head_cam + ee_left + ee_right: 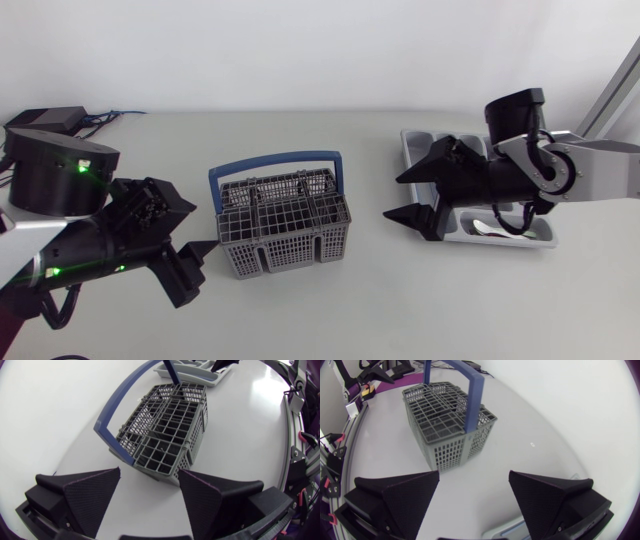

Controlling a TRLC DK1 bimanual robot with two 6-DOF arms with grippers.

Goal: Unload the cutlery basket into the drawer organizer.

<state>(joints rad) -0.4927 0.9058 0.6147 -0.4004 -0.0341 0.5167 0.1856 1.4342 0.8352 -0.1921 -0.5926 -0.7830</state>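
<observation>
One grey lattice cutlery basket, blue handle upright; one drawer organizer; left gripper and right gripper, jaws spread.

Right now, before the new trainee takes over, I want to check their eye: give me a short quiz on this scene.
1. True or false: the right end effector is shut on the cutlery basket.
2. The basket's handle is: A red, B blue, C green.
3. Which arm reaches over the drawer organizer?
Key: 1 false; 2 B; 3 the right arm.
</observation>
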